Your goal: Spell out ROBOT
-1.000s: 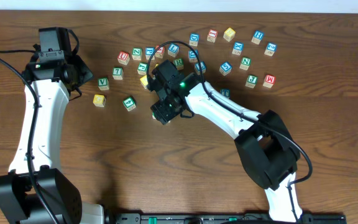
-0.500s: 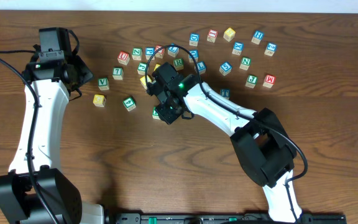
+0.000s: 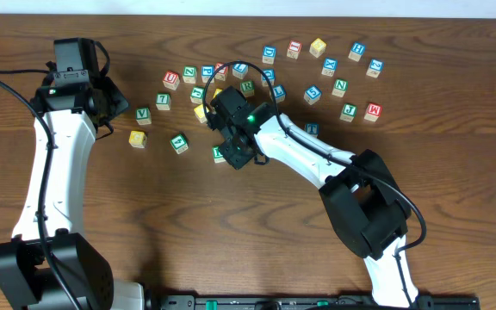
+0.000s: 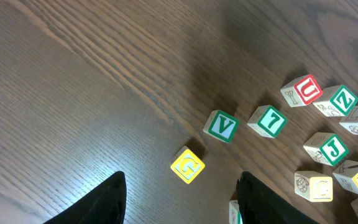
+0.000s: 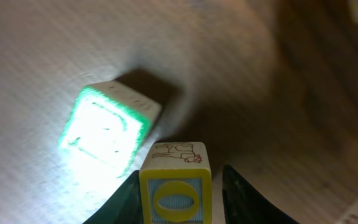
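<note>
From overhead, only the right gripper (image 3: 233, 157) low beside a green-framed cube (image 3: 220, 154), on the near side of the scatter; nothing seen of what sits between its fingers. From the right wrist, a yellow O cube (image 5: 175, 186) between those fingers, just beside the green-framed cube, whose top glares white. Fingers close on both sides; cannot tell whether clamped. Left gripper (image 4: 182, 205) about half open, holding nothing, above the table (image 4: 73, 93) at far left. Counted: two arms; well over twenty loose cubes (image 3: 340, 87) overhead; in the left wrist view five green-framed, three yellow, one red-framed.
</note>
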`<action>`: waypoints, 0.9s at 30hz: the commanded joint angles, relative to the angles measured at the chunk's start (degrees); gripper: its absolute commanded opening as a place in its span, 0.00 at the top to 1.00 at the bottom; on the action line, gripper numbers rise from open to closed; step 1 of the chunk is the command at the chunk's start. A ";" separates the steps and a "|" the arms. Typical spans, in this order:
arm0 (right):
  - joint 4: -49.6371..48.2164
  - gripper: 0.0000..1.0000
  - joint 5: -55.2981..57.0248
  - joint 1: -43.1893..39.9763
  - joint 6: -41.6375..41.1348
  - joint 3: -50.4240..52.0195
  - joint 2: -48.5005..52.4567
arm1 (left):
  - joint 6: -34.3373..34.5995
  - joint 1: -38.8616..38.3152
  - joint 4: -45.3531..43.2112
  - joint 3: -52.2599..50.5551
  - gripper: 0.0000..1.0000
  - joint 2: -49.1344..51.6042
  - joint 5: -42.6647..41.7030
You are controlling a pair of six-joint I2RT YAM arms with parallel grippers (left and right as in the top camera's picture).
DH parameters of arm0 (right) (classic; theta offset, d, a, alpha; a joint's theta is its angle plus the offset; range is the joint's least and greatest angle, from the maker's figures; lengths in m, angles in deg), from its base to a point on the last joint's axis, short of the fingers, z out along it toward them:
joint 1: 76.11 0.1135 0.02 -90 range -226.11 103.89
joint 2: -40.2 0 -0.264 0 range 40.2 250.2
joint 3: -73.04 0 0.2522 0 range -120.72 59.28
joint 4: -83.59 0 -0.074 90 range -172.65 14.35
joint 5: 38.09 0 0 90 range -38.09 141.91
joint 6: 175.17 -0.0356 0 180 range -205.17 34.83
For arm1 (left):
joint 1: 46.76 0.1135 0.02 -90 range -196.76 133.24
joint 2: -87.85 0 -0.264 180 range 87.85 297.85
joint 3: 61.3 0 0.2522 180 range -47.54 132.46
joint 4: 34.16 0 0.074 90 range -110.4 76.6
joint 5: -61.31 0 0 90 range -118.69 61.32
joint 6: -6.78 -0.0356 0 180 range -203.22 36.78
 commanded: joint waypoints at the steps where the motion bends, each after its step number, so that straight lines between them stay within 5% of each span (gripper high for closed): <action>1: -0.48 0.65 6.08 0.39 0.79 0.24 0.83 | -0.94 0.24 0.15 -0.02 0.44 0.66 1.18; 27: -3.06 0.62 6.97 -0.02 38.75 0.24 0.83 | -0.94 0.24 0.22 -0.02 0.44 0.66 1.18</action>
